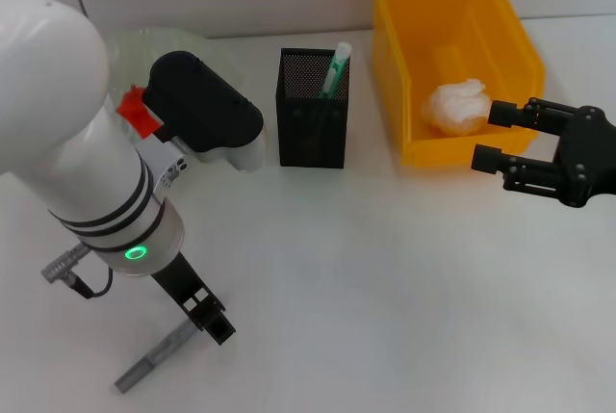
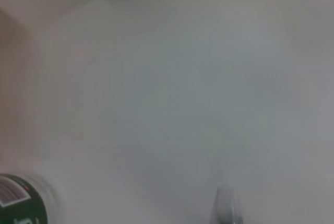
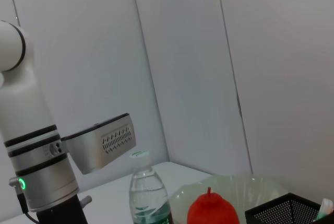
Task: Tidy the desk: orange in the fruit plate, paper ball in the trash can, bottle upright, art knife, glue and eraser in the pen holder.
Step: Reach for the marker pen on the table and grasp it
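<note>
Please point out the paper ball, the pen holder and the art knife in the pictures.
paper ball [image 1: 454, 107], head view, middle of the crumpled white paper.
pen holder [image 1: 313, 134], head view, front mesh wall.
art knife [image 1: 152, 361], head view, grey handle.

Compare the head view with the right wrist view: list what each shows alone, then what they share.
Only the head view shows the yellow bin holding the paper ball, the open right gripper beside it, and the left gripper down at the grey art knife on the table. Only the right wrist view shows the upright water bottle and the red fruit in the plate. Both show the black mesh pen holder, the clear plate and the left arm.
</note>
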### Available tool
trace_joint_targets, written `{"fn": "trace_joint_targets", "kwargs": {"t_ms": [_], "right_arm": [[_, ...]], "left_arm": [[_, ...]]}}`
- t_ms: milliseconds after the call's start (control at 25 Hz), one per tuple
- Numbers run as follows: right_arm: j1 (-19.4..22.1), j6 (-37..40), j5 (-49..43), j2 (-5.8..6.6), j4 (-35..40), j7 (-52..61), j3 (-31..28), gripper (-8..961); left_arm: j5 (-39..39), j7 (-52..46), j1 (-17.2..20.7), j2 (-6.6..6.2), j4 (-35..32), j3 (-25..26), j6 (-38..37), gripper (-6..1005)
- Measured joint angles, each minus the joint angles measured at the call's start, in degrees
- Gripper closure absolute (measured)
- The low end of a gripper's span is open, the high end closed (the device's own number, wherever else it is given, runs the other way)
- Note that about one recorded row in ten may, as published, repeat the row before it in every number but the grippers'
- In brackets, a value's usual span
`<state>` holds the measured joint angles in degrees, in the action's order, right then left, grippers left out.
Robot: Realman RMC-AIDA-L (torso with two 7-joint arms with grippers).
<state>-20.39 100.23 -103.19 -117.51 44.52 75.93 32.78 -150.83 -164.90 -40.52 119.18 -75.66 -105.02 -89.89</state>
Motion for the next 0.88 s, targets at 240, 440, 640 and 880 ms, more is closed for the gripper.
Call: {"fn": "trace_joint_targets", "kwargs": {"t_ms": [240, 440, 640, 880], "right_arm": [[-0.26, -0.49, 0.0, 0.0, -0.05, 0.0, 0.11, 231], [-0.37, -0.57, 0.0, 0.0, -0.05, -0.05, 0.16, 231], [-0.48, -0.58, 0.0, 0.0, -0.05, -0.08, 0.18, 231], [-0.72, -0.65, 0.01, 0.0, -0.05, -0.09, 0.18, 231]], "left_arm": [[0.2, -0.01, 0.28, 0.0, 0.15, -0.17, 0.37, 215], [0.39, -0.06, 0.41, 0.0, 0.17, -0.52, 0.82, 216], [0.22, -0.07, 0.44, 0.0, 0.17, -0.88, 1.29, 216], [0.04, -0.07, 0.53, 0.0, 0.17, -0.63, 1.36, 222]]}}
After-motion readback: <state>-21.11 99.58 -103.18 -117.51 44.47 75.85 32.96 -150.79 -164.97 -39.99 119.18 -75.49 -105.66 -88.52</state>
